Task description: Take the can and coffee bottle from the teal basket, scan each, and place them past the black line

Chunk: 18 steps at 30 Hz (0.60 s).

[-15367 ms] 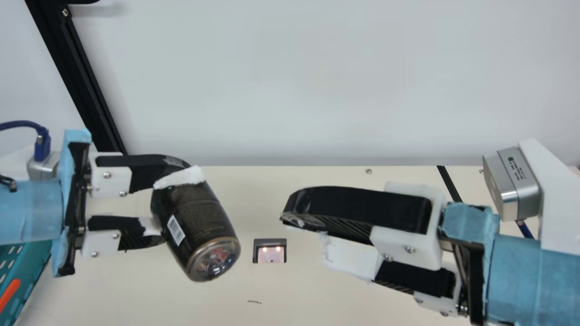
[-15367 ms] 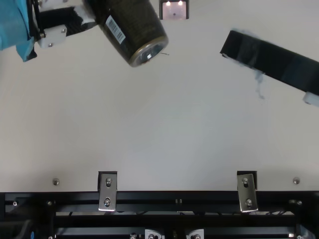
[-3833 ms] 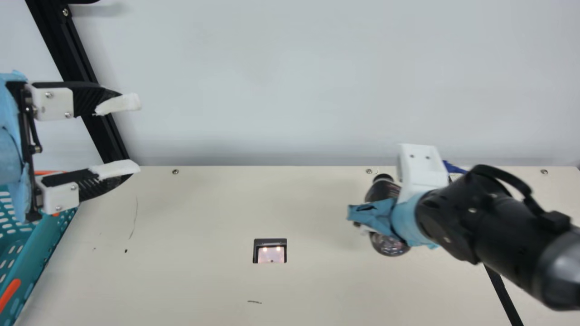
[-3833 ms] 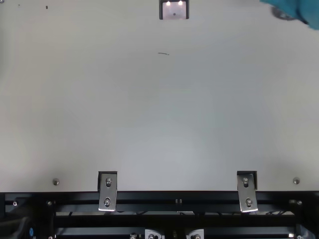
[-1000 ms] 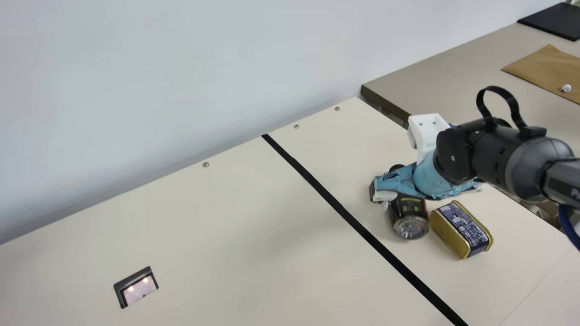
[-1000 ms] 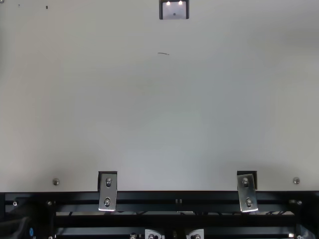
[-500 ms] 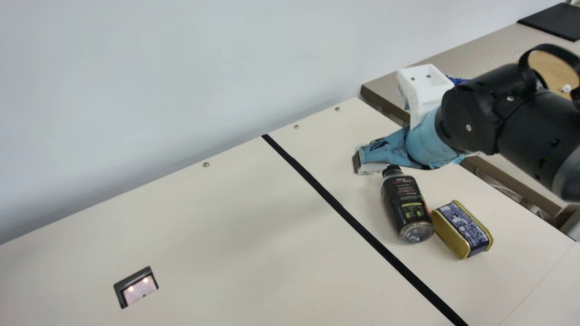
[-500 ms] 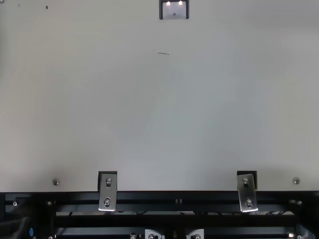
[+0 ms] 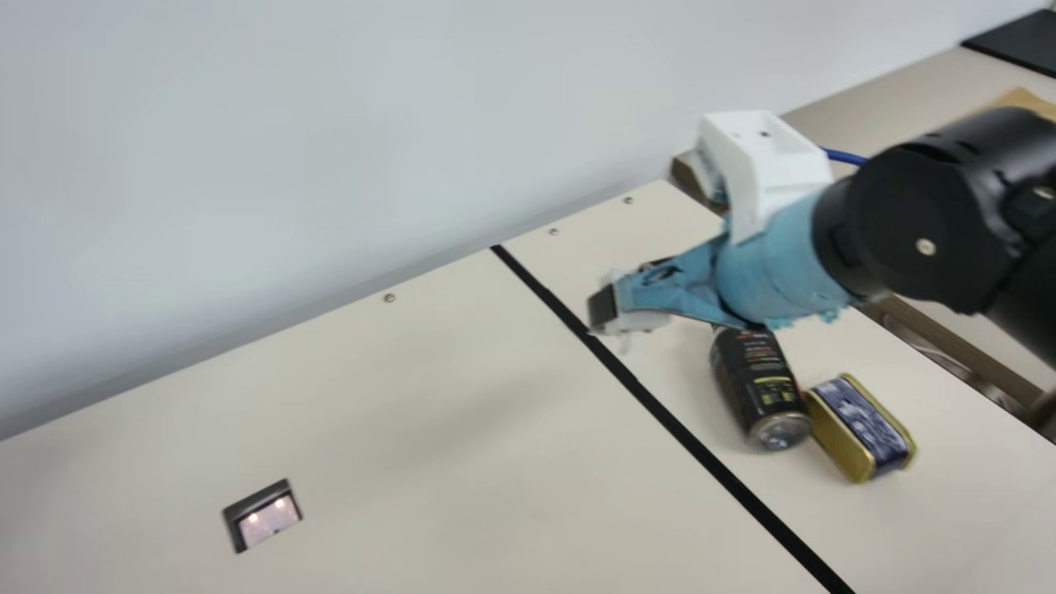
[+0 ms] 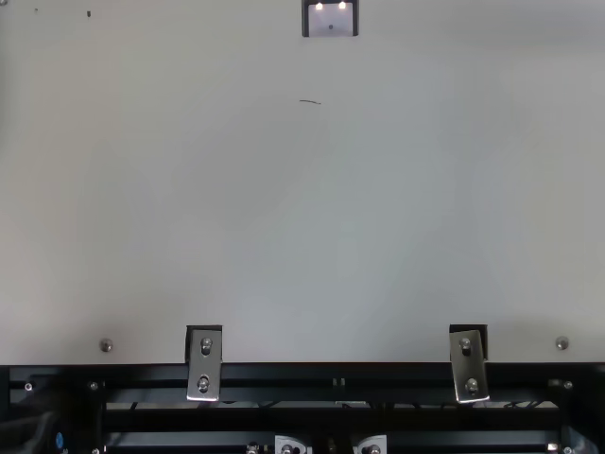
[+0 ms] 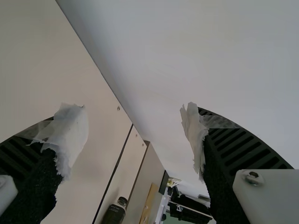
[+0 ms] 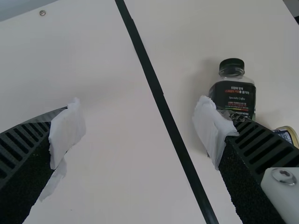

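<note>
In the main view my right gripper (image 9: 606, 312) hangs near the black line (image 9: 675, 425), left of the dark coffee bottle (image 9: 763, 386). The bottle lies on its side past the line, close beside the gold and blue can (image 9: 862, 429). My right gripper (image 12: 140, 130) stands open and empty in its wrist view; one finger partly covers the bottle (image 12: 235, 97) and the can (image 12: 286, 135). In the left wrist view my left gripper (image 11: 133, 133) is open with nothing between its fingers, and the bottle (image 11: 114, 214) shows in the distance.
A scanner window (image 9: 268, 518) is set in the cream table (image 9: 462, 462), left of the line. A pale wall (image 9: 346, 148) rises behind. To the right stands another table (image 9: 899, 99) with a dark flat item (image 9: 1019, 41). Metal brackets (image 10: 204, 364) sit at the front edge.
The bottle, in my left gripper at first and later carried by the right, now lies beyond the line. My right gripper has let go and moved left off it. The neck camera has turned right.
</note>
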Motion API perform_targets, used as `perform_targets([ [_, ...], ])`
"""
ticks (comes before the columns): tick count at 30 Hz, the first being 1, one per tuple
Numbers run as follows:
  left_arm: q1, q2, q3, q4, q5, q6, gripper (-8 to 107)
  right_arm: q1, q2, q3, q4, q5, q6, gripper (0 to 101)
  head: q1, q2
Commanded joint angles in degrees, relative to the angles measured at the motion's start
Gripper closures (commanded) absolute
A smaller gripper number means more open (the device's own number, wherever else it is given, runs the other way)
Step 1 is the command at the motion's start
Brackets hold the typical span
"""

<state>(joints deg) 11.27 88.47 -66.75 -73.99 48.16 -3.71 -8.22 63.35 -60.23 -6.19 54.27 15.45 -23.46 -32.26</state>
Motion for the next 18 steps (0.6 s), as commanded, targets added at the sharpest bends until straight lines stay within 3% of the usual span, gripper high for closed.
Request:
perform_targets([
  [1, 0.0, 0.0, 0.0, 0.0, 0.0, 0.0, 9, 0.0, 0.0, 0.0, 0.0, 0.0, 0.0, 0, -1.2, 4.0],
  [10, 0.0, 0.0, 0.0, 0.0, 0.0, 0.0, 9, 0.0, 0.0, 0.0, 0.0, 0.0, 0.0, 0, -0.6, 19.6],
  [18, 0.0, 0.0, 0.0, 0.0, 0.0, 0.0, 9, 0.0, 0.0, 0.0, -0.1, 0.0, 0.0, 0, -0.2, 22.8],
])
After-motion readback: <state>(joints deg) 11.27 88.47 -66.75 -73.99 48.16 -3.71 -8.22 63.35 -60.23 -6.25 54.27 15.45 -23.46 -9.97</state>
